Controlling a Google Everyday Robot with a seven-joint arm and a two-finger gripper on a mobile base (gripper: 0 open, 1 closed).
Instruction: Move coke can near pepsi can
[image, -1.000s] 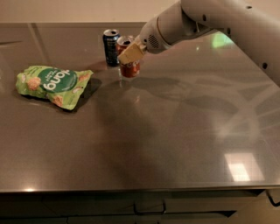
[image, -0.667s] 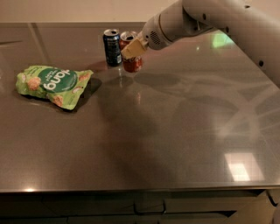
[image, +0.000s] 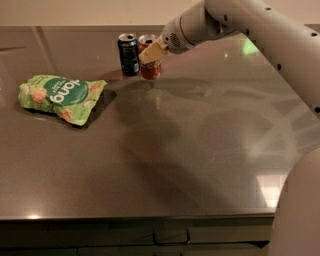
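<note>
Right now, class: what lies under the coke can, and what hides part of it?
Under the coke can is the grey table, and the pepsi can stands beside it. The claw covers the can's upper front, so the label there cannot be seen.

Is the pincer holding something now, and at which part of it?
The pincer appears to grip the coke can around its upper half, right beside the pepsi can.

Upper coke can (image: 151, 71) behind pincer (image: 150, 52)
</note>
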